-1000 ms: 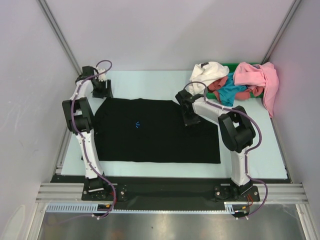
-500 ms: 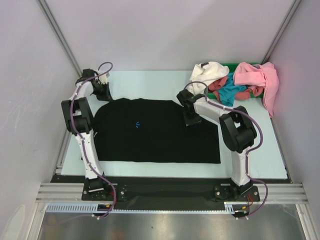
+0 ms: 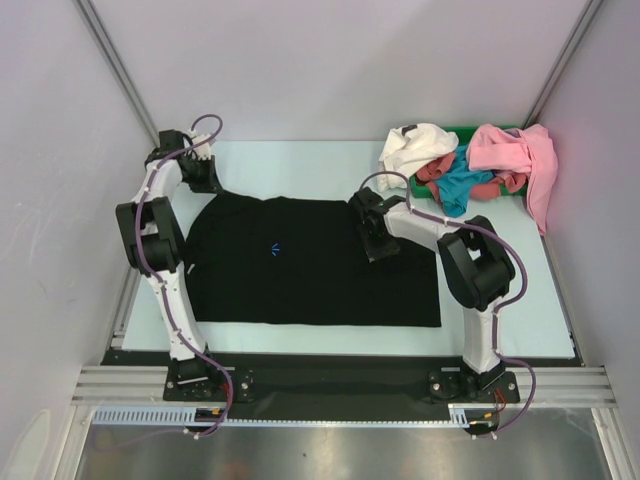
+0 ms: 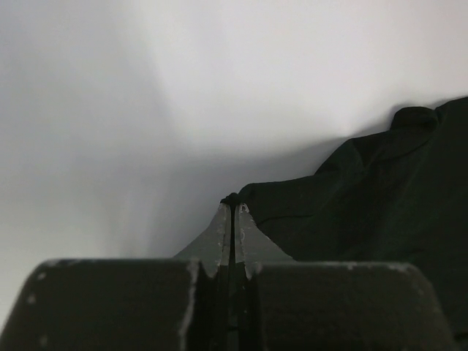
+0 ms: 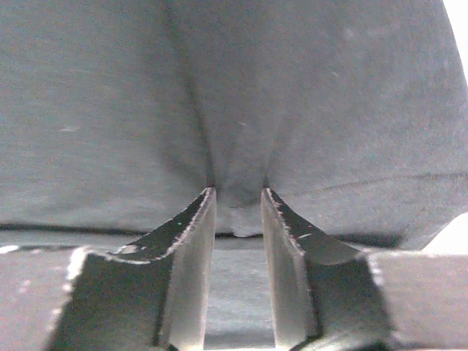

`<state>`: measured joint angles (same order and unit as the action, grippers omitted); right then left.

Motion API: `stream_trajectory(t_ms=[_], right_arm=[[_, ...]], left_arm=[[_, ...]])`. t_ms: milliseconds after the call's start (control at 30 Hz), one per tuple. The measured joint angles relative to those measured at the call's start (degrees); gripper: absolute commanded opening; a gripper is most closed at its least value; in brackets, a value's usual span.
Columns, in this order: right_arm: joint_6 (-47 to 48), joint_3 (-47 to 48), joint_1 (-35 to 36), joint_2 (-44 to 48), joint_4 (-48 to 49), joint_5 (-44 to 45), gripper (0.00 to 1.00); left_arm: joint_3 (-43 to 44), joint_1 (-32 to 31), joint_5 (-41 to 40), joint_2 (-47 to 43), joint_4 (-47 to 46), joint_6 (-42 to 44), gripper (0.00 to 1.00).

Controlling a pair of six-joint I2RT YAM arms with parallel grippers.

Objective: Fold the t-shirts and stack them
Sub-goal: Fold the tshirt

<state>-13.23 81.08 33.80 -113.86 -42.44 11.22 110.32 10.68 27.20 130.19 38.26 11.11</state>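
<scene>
The desk [image 3: 300, 160] carries the black shirt [image 3: 310, 275], spread in the middle. The left pincer [image 4: 232, 210] is clamped on its far left corner, the right pincer [image 5: 238, 199] is still closing on a fold near its far right corner.

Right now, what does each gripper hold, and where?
The left gripper pinches the black t-shirt by its far left corner; the right gripper holds nothing yet, still closing on a fold in the shirt's far right part.

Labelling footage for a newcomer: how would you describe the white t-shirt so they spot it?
At the table's far right corner lies a heap of crumpled shirts. The white t-shirt is its left end, nearest the black t-shirt; its neighbours are red, teal and pink.
</scene>
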Motion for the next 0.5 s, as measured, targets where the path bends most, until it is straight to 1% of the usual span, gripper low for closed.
stream_trajectory(t_ms=[33, 133, 167, 233, 267, 333, 500], right_arm=[[-0.09, -0.52, -0.39, 0.00, -0.07, -0.02, 0.34], [0.07, -0.61, -1.25, 0.09, -0.07, 0.02, 0.22], [0.07, -0.61, -1.42, 0.09, -0.09, 0.20, 0.15], [0.17, -0.61, -1.70, 0.09, -0.13, 0.61, 0.09], [0.13, -0.61, -1.81, 0.09, -0.15, 0.79, 0.03], [0.26, -0.61, -2.10, 0.11, -0.17, 1.42, 0.00], [0.52, -0.57, -2.97, 0.90, -1.14, 4.17, 0.00]], left_arm=[[0.00, 0.00, 0.00, 0.00, 0.02, 0.02, 0.00], [0.00, 0.00, 0.00, -0.02, 0.02, 0.11, 0.00], [0.00, 0.00, -0.02, -0.02, 0.02, 0.20, 0.00], [0.00, 0.00, -0.02, -0.02, 0.02, 0.55, 0.00], [0.00, 0.00, -0.02, -0.11, 0.04, 0.68, 0.00], [0.00, 0.00, -0.04, -0.24, 0.04, 1.03, 0.00], [-0.09, 0.00, -0.04, -1.73, 0.22, 1.73, 0.00]])
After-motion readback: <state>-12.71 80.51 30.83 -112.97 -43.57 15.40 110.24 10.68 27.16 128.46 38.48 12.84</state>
